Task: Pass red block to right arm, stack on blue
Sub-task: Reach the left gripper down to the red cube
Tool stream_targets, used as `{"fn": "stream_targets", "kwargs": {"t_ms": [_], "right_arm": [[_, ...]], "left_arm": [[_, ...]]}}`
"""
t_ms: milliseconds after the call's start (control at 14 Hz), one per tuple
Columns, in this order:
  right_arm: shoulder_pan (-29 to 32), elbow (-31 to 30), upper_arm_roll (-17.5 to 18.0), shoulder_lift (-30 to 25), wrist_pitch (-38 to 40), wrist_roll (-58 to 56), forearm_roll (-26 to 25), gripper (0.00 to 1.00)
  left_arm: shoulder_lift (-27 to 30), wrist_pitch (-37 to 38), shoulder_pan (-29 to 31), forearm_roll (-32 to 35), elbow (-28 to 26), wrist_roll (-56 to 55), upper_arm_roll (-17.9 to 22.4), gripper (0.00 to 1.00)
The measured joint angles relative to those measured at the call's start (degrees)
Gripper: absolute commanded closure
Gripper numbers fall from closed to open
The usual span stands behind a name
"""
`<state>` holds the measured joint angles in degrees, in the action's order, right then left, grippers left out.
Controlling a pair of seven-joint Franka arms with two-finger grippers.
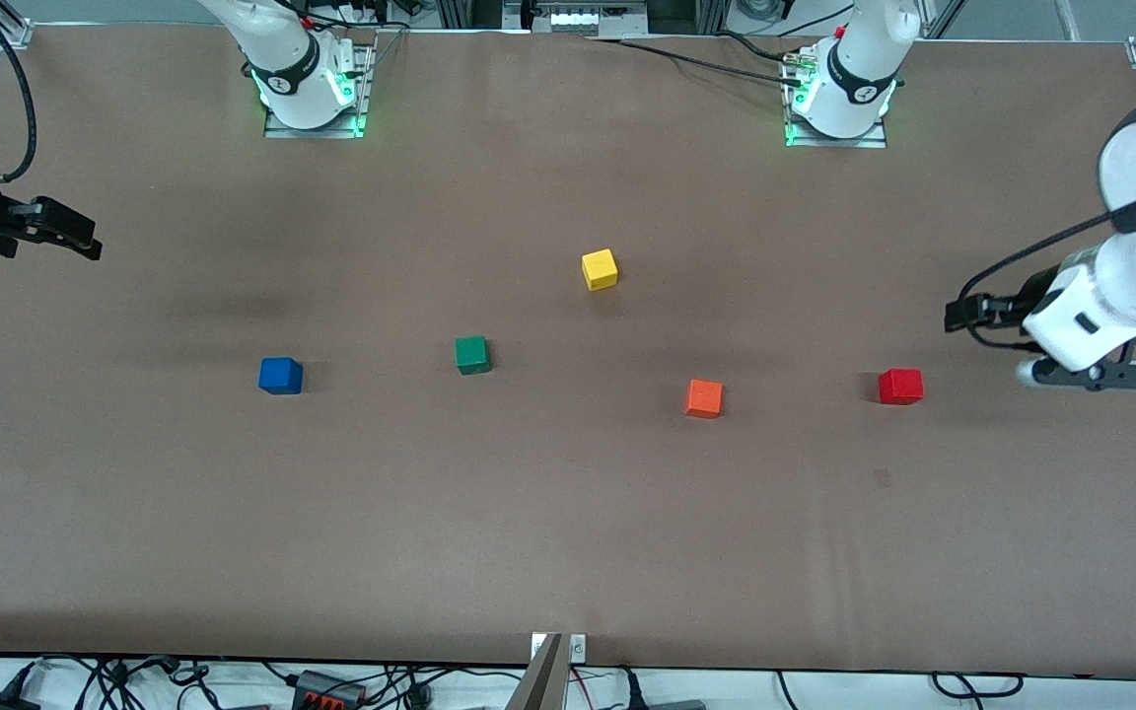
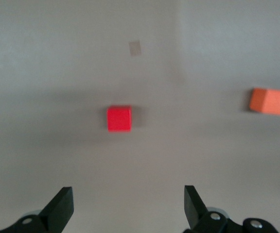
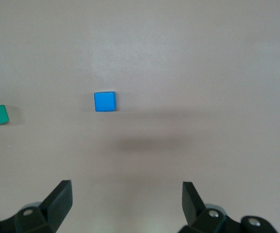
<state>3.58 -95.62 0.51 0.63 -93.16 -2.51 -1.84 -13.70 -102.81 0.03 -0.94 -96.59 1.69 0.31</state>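
My left hand (image 2: 129, 206) hangs in the air near the red block (image 1: 900, 386), at the left arm's end of the desk (image 1: 568, 532), fingers spread wide and holding nothing. My right hand (image 3: 127, 204) waits over the right arm's end of the desk, also spread and empty.

Taking the red block as my mark: it sits alone on the desk, the orange block (image 1: 703, 398) its closest neighbour, the green block (image 1: 471, 354) farther along, and the blue block (image 1: 280, 376) farthest, toward the right arm's end.

The risks, as I judge them: if I come down off-centre, one finger could nudge the red block aside. At the handover, a grip covering too much of the cube would leave my right hand little to take, and letting go early would drop it. A skewed placement could topple it off the blue block.
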Motion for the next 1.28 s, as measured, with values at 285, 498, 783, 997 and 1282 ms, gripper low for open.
{"fn": "stream_targets", "kwargs": {"t_ms": [285, 498, 783, 997, 1282], "right_arm": [[0.0, 0.2, 0.0, 0.0, -0.1, 0.0, 0.0, 0.00], [0.0, 0.2, 0.0, 0.0, -0.1, 0.0, 0.0, 0.00], [0.0, 0.2, 0.0, 0.0, -0.1, 0.0, 0.0, 0.00], [0.0, 0.2, 0.0, 0.0, -0.1, 0.0, 0.0, 0.00], [0.0, 0.2, 0.0, 0.0, -0.2, 0.0, 0.0, 0.00]], "left_arm": [[-1.2, -21.7, 0.3, 2.8, -13.7, 0.1, 0.2, 0.00], [-3.2, -33.0, 1.3, 3.6, -20.6, 0.2, 0.2, 0.00], [-8.2, -40.7, 1.9, 3.6, -22.4, 0.8, 0.2, 0.00], [-11.1, -45.9, 1.9, 3.7, -23.9, 1.0, 0.1, 0.00], [-12.2, -47.7, 1.9, 3.7, -25.3, 2.0, 0.0, 0.18]]}}
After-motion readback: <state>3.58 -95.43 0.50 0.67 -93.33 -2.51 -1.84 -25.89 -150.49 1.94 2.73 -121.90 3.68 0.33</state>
